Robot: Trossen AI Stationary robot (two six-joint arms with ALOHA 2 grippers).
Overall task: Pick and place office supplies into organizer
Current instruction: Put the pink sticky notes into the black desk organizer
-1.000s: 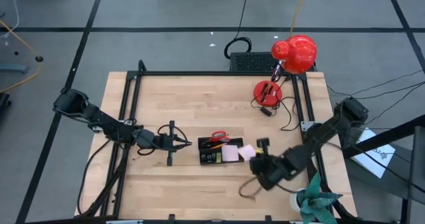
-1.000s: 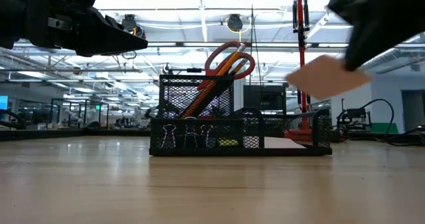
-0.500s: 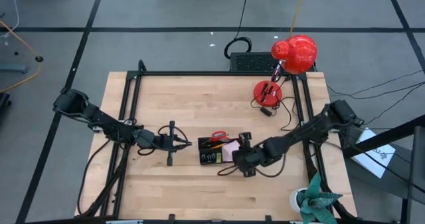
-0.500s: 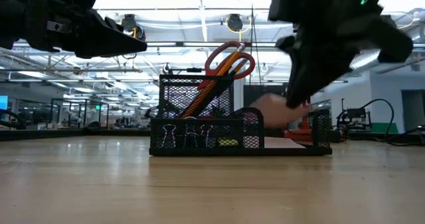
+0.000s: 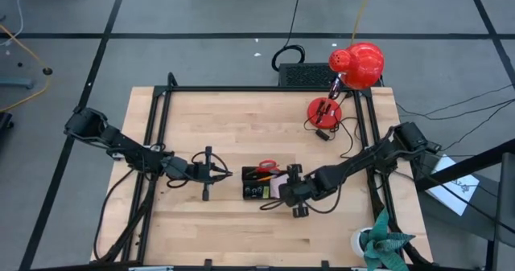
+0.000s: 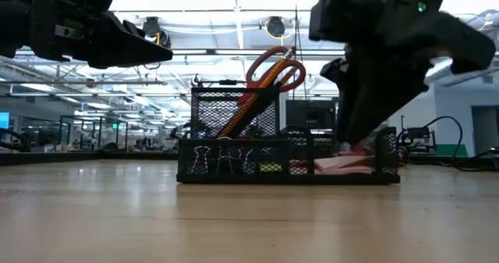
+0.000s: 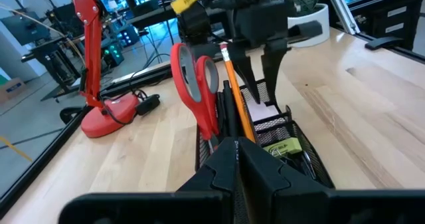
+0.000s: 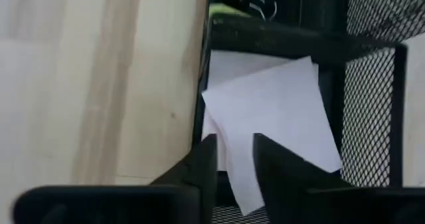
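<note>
High view: right gripper (image 5: 283, 192) has carried the pink sticky-note pad (image 6: 343, 164) into the black mesh organizer (image 5: 259, 190).
Fingers just parting, pad now resting inside; left gripper (image 5: 224, 174) waits clenched beside.

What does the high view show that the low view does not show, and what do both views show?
Only the high view shows the red desk lamp whole.

Only the low view shows the binder clips behind the organizer's front mesh and the room beyond.

Both show the organizer, the red-handled scissors, and the right gripper over the pink sticky-note pad.
</note>
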